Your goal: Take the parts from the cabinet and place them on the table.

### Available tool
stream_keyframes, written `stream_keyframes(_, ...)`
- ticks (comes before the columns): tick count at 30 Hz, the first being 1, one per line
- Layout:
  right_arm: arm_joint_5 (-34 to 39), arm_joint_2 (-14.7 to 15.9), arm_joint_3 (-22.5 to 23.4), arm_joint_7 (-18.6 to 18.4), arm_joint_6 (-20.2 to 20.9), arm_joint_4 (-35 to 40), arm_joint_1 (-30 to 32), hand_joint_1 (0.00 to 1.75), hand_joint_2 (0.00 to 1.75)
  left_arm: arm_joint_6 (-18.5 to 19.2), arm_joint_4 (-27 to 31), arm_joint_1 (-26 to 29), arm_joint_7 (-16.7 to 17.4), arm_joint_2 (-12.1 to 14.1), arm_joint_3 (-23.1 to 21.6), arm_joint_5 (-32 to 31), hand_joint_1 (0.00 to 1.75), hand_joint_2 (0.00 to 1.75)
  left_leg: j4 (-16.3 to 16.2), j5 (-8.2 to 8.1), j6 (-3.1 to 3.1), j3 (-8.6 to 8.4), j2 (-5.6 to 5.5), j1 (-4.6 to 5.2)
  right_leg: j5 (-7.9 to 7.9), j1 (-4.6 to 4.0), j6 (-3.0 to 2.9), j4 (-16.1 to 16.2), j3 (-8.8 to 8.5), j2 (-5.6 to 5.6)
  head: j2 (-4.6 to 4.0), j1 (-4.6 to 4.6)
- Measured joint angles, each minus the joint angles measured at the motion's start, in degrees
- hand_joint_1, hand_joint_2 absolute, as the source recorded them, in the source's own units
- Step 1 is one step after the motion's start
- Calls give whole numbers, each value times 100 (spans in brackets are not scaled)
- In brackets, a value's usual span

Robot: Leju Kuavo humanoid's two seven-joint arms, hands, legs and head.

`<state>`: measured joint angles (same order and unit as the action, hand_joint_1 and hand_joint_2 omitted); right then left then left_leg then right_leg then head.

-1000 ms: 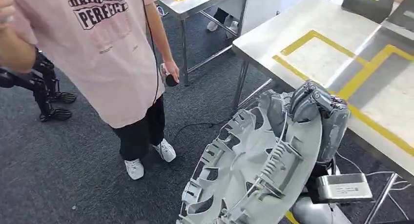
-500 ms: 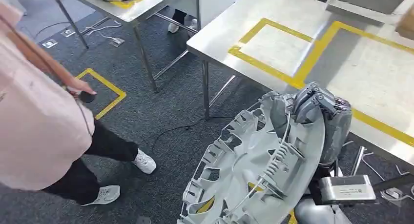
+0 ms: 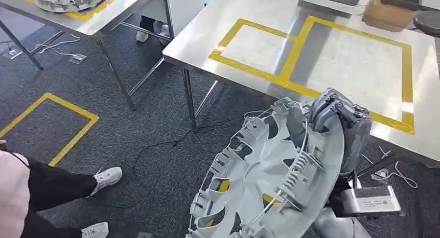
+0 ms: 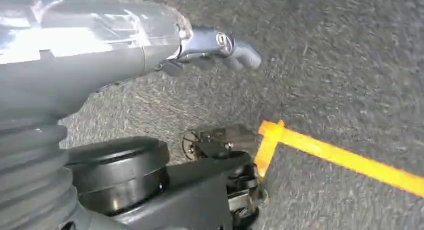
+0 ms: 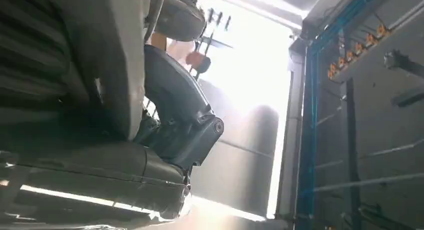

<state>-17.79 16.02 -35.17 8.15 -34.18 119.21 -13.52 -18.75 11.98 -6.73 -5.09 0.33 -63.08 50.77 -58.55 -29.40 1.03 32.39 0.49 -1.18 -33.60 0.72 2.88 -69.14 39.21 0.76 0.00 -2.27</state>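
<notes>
My right hand [image 3: 340, 116] has its fingers [image 3: 332, 104] hooked over the rim of the large grey plastic wheel cover [image 3: 270, 178], tilted at five o'clock. The steel tabletop with yellow tape rectangles [image 3: 332, 61] lies at one o'clock. Risk: the cover's edge catching the tabletop. My left hand [image 4: 215, 47] hangs with fingers loosely apart, holding nothing.

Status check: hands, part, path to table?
Right hand grips wheel cover by its rim, carried tilted. Left hand hangs over carpet, holding nothing. Steel table ahead, taped squares bare. Person's legs off to the left.
</notes>
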Motion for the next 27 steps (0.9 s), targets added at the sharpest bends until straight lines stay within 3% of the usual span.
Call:
stream_keyframes(1,-66,2,-15,0,-9,0,26,175,175,22,-2,8,81,20,0,0,0,175,-2,-26,-1,-14,101,4,-108,15,24,-353,196,-32,0,-11)
stream_keyframes(2,-135,9,-15,-22,-11,9,70,175,175,26,-2,11,203,37,0,8,0,175,-2,-54,-7,-43,195,5,-85,30,43,-511,294,-50,0,-33)
stream_keyframes(3,-157,11,-15,-64,-9,33,122,175,175,17,-2,8,316,37,0,46,0,175,-2,-84,-18,-75,273,6,62,39,52,-411,252,-64,0,-46)
stream_keyframes(5,-183,20,-4,-151,-4,74,228,175,175,-18,-2,3,428,11,0,118,0,175,-2,-158,-56,-186,393,6,614,36,35,422,-155,-147,0,-83)
stream_keyframes(6,-201,26,0,-182,-4,83,257,175,175,-29,0,1,454,-13,0,131,0,175,0,-199,-69,-241,445,10,842,26,10,889,-386,-275,0,-105)
stream_keyframes(7,-205,42,0,-195,-4,83,277,175,175,-29,0,-4,476,-26,2,138,0,175,25,-222,-98,-264,480,35,705,-50,-24,999,-475,-473,0,-114)
stream_keyframes(8,-220,44,0,-201,-4,94,307,175,175,-26,2,-15,513,-39,2,138,0,175,3,-237,-131,-262,513,54,693,-74,-109,1109,-512,-467,0,-118)
stream_keyframes(11,-327,68,4,-199,-11,168,526,175,175,17,2,-33,791,-42,2,127,0,175,42,-270,-217,-329,665,54,667,-91,-223,1114,-488,-339,0,-126)
stream_keyframes(12,-351,72,7,-199,-11,190,555,175,175,24,0,-37,848,-33,2,127,0,175,-12,-381,-290,-322,458,20,693,-27,-259,1166,-541,-302,0,-142)
stream_keyframes(13,-385,83,11,-195,-11,221,541,175,175,30,2,-39,865,-31,2,127,0,175,-185,-480,-295,-263,16,9,692,-25,-278,1176,-552,-233,0,-96)
stream_keyframes(14,-402,83,9,-188,-11,234,541,175,175,41,2,-39,852,-24,2,127,0,175,-542,-658,-279,-84,-92,17,687,-27,-317,1173,-554,-195,0,-65)
stream_keyframes(16,-398,83,11,-164,-13,249,560,175,175,44,2,-9,684,17,2,129,0,175,-1434,-985,-268,425,-113,19,669,-46,-344,1167,-559,-35,0,-7)
stream_keyframes(17,-378,83,11,-142,-15,249,565,175,175,41,0,5,574,28,2,133,0,175,-1655,-975,-269,600,-99,19,662,-54,-352,1160,-562,57,0,0)
stream_keyframes(18,-356,83,11,-109,-20,249,565,175,175,39,0,8,465,42,2,138,0,175,-1617,-829,-264,653,-86,17,655,-53,-356,1152,-571,146,0,13)
stream_keyframes(20,-264,76,11,9,-33,247,564,175,175,6,0,4,266,68,2,138,0,175,-991,-256,-241,468,-129,11,616,-41,-324,1123,-610,329,0,42)
stream_keyframes(21,-238,66,15,76,-35,247,564,175,175,0,0,3,172,85,2,133,0,175,-523,44,-235,298,-299,-2,584,-30,-296,1093,-631,413,0,50)
stream_keyframes(22,-216,55,28,127,-42,245,569,175,175,0,0,4,120,105,2,120,0,175,-362,29,-220,222,-703,-44,553,-22,-261,1069,-622,473,0,59)
stream_keyframes(23,-196,48,44,149,-48,232,543,175,175,6,0,6,87,111,2,94,0,175,-175,-18,-227,133,-729,-75,531,-25,-222,997,-579,570,0,50)
stream_keyframes(26,-183,35,55,179,-74,234,584,175,175,32,-2,8,140,144,2,20,0,175,-209,-41,-146,120,-509,-6,580,36,-120,1052,-530,808,0,35)
stream_keyframes(27,-183,37,64,179,-85,234,594,175,175,63,2,-3,168,140,2,-2,0,175,-158,-26,-111,92,-388,-67,543,42,-99,1028,-502,847,0,42)
